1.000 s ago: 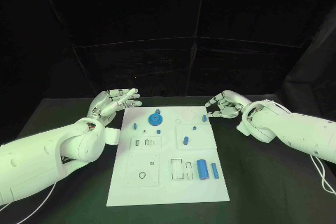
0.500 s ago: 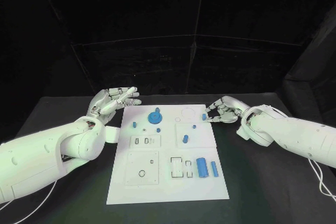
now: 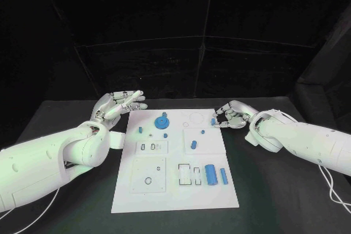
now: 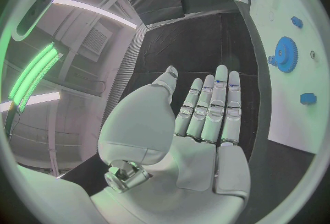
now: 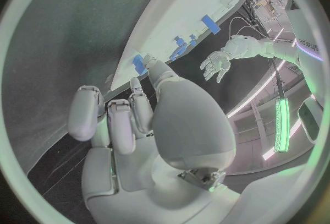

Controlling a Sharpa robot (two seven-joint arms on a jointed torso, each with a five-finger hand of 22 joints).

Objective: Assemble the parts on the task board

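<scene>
The right hand (image 3: 233, 115) hangs at the far right edge of the task board (image 3: 175, 193), its fingers (image 3: 221, 112) curled together around a small blue peg (image 3: 213, 122) that stands at that edge, at about 2 o'clock from the board's centre. In the head view the fingertips sit just beside or against the peg; the right wrist view shows the thumb tip close to a blue piece at the board's rim, but whether the fingers are clamped on it or merely closing beside it I cannot tell. The main risk, as I judge it, is a glancing contact: the peg is small and so near the rim that a fingertip landing off-centre could tip it or push it off onto the black table (image 3: 278, 193), or the hand could close on nothing. The left hand (image 3: 117, 106) is raised off the board's far left corner, at about 10 o'clock, its fingers straight and apart, holding nothing; it is well apart from the parts and poses little hazard. The blue gear (image 3: 162, 124) stands at about 12 o'clock, near the far edge; a blue cylinder (image 3: 210, 175) and a slim blue bar (image 3: 223, 178) lie at about 5 o'clock, untouched, so most of the assembly looks still ahead.
</scene>
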